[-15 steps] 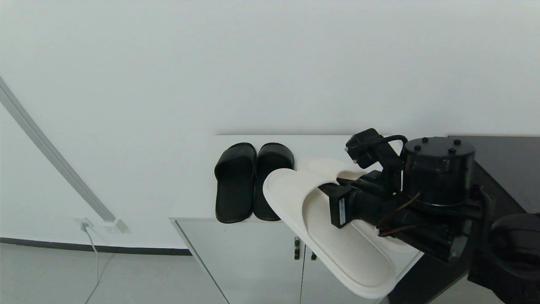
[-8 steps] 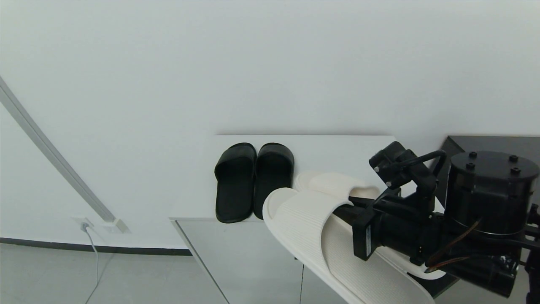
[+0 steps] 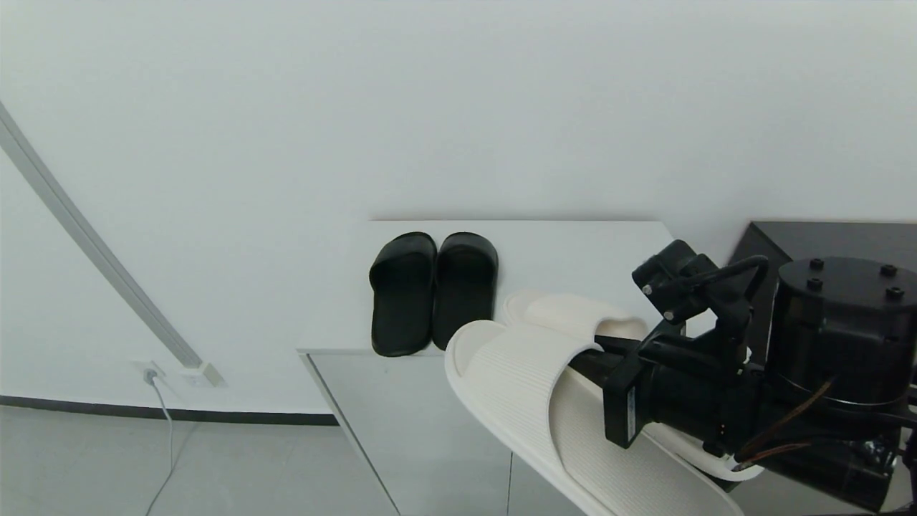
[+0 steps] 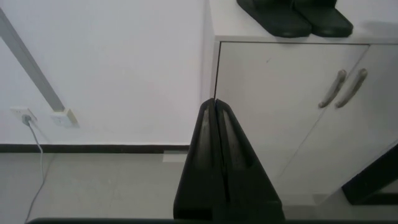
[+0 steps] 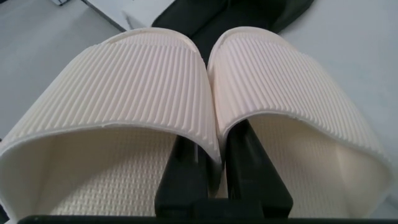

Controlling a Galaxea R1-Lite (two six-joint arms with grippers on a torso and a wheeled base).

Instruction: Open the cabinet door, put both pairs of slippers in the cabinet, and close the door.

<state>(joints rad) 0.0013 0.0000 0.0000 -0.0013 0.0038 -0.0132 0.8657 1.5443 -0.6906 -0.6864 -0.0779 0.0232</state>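
Slippers, white pair (image 3: 523, 390), held over front edge of the cabinet (image 3: 430, 430) by right gripper (image 5: 215, 177), jaws clamped on both inner straps (image 5: 211, 106): judged light, soft, floppy, so adjoining straps are the sound hold; left gripper (image 4: 216, 155) closed, empty.

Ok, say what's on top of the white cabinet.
A pair of black rubber slides on the white cabinet. The right gripper, holding ribbed cream slippers, hides its right front corner.

One slipper pair (image 3: 432, 290) atop cabinet (image 3: 580, 244), second pair (image 3: 534, 380) rightward and nearer
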